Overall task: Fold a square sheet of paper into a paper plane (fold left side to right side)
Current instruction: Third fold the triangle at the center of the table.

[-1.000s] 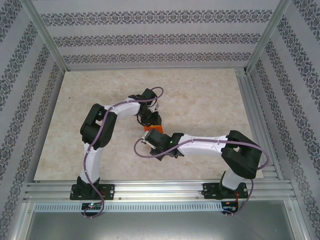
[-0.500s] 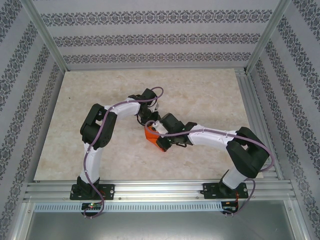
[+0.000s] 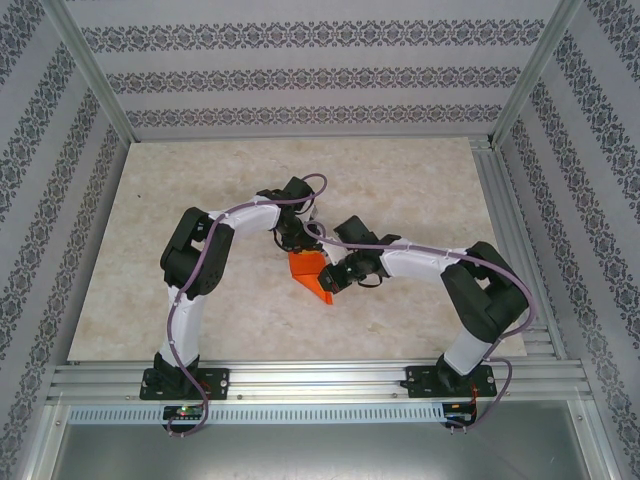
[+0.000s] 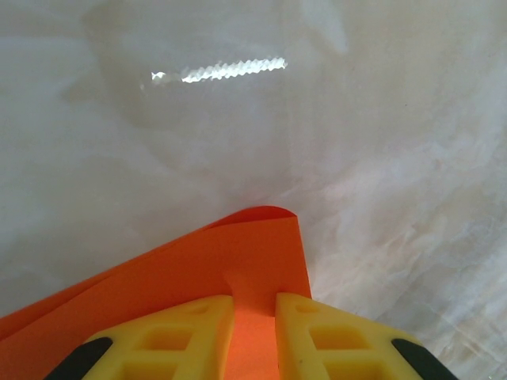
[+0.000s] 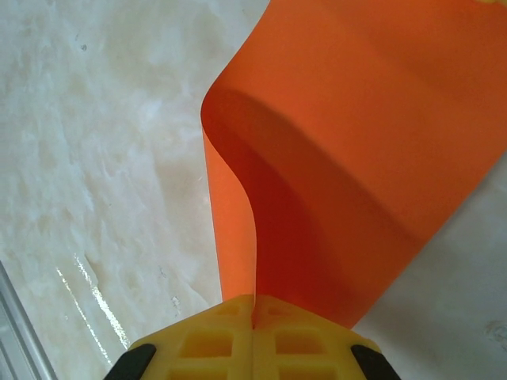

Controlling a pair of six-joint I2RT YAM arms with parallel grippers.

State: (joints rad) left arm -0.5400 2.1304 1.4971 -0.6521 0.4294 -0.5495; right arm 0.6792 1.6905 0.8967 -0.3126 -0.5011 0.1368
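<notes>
Paper plane (image 3: 309, 271) paper is sitting near the middle of the marble-patterned table (image 3: 420, 190), caught between the two grippers and partly lifting off the surface. From above it is showing as a bright orange wedge, with its far end tucked under the left gripper (image 3: 298, 243) and its near right corner meeting the right gripper (image 3: 333, 283). Both wrists are crowding over it, so much of its outline is being hidden in that view.

In the left wrist camera, the left gripper (image 4: 253, 301) is pressing the orange sheet (image 4: 238, 261) down under its yellow fingers (image 4: 198, 332). The jaws are standing slightly apart with the paper showing through the gap. A rounded corner of the sheet is poking out ahead of them, and a second layer is peeling away at the lower left. A bright streak of light (image 4: 222, 70) is glinting on the bare table (image 4: 380, 119) beyond.

In the right wrist camera, the right gripper (image 5: 253, 302) is pinching the sheet's edge with its jaws fully pressed together. From there the paper (image 5: 356, 158) is curling up and away in a smooth S-shaped bend, not creased flat, and is blocking the upper right of the table (image 5: 95, 158). A strip of metal rail (image 5: 12, 317) is showing at the lower left.

Patterned walls (image 3: 300, 75) are enclosing the table on three sides, and an aluminium frame (image 3: 320, 380) is running along the near edge where the arm bases are bolted. A purple cable (image 3: 175, 320) is looping along the left arm.
</notes>
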